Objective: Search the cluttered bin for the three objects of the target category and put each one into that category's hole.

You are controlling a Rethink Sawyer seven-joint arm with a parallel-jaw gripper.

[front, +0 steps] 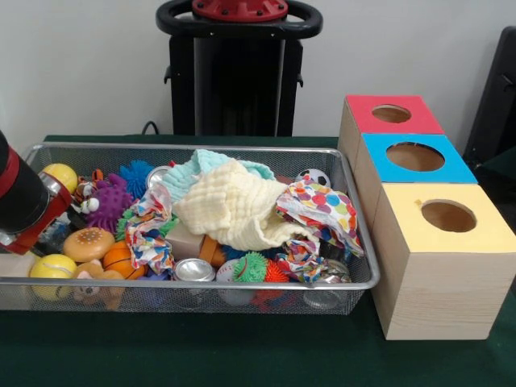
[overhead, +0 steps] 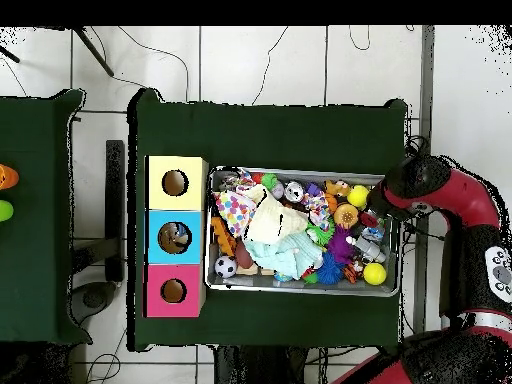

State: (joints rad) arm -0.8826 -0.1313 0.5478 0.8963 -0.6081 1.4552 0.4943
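Observation:
The wire mesh bin [front: 201, 283] lies on the green table, full of mixed clutter; it also shows in the overhead view [overhead: 300, 289]. A pale yellow cloth [front: 234, 211] and a polka-dot cloth [front: 324, 208] cover its middle. Around them lie yellow balls [front: 53, 265], a purple spiky toy [front: 109, 201], a toy burger [front: 89, 243], a can [front: 193, 271] and a small soccer ball [front: 313, 177]. Three wooden boxes stand beside the bin, with red [front: 393, 114], blue [front: 415, 157] and yellow [front: 448, 216] holed tops. My gripper [front: 31, 219] hangs over the bin's end, by the yellow balls [overhead: 385, 207].
The black robot pedestal [front: 234, 72] stands behind the bin. In the overhead view something shows inside the blue box's hole [overhead: 175, 237]. A second green table [overhead: 35, 220] at the left edge carries an orange and a green object.

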